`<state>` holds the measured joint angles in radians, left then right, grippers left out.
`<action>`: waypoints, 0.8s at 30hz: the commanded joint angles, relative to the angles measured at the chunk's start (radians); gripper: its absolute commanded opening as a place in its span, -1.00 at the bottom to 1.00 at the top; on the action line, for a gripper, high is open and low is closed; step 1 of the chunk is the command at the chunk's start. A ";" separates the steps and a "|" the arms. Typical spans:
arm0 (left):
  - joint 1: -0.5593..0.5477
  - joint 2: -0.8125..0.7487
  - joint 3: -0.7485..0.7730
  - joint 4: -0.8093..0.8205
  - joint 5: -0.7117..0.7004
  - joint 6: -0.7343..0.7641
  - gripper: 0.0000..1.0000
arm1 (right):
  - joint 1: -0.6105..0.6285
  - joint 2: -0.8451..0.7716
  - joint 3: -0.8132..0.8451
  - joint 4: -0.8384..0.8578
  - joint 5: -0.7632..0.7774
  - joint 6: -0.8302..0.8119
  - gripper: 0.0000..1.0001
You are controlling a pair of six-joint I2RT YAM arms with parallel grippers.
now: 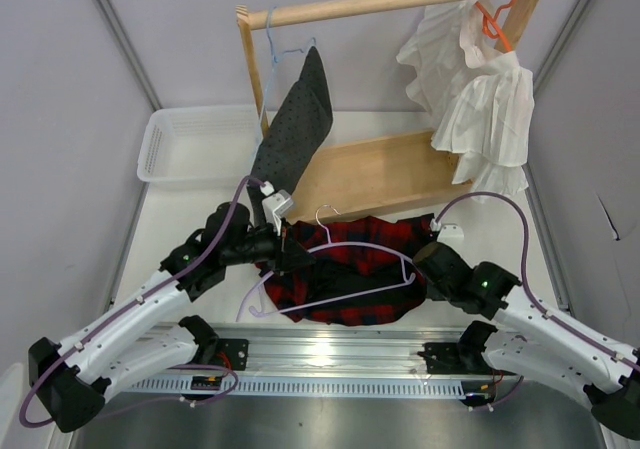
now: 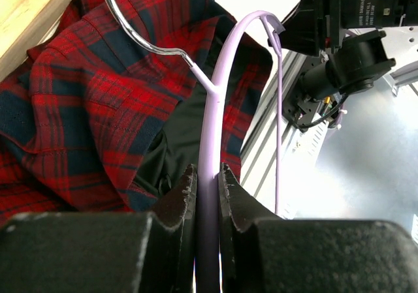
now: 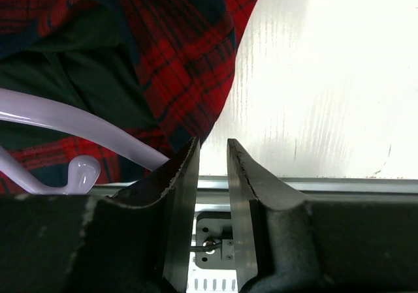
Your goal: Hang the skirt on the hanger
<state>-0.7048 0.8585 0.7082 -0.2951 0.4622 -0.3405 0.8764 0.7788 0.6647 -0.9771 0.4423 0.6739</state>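
Here, left hand (image 2: 208,177) clamps the hanger (image 2: 209,123) over the skirt (image 2: 85,91).

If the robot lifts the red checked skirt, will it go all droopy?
Probably droopy: the skirt lies rumpled in soft folds. It would likely sag around any pinch. The hanger looks stiffer, holding its shape in the left gripper.

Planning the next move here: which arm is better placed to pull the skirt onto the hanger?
Right. The left hand is clamped on the hanger, so it is busy. The right hand is empty, slightly open, right at the edge of the skirt.
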 commanded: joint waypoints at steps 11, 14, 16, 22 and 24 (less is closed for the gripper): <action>0.001 -0.045 -0.015 0.044 -0.152 -0.020 -1.00 | -0.120 -0.055 0.095 0.216 -0.160 0.055 -0.33; 0.010 -0.056 -0.016 0.025 -0.181 -0.015 -1.00 | -0.134 -0.059 0.095 0.213 -0.159 0.047 -0.31; 0.019 -0.075 -0.021 0.022 -0.192 -0.014 -1.00 | -0.166 -0.059 0.090 0.198 -0.168 0.044 -0.29; 0.076 -0.119 -0.035 0.021 -0.180 -0.020 -1.00 | -0.278 -0.092 0.064 0.209 -0.257 0.023 -0.29; 0.083 -0.122 -0.033 0.024 -0.177 -0.022 -1.00 | -0.290 -0.089 0.070 0.212 -0.281 0.026 -0.28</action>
<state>-0.6434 0.7525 0.6735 -0.3168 0.3237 -0.3412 0.6083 0.7002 0.6952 -0.8131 0.2424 0.7052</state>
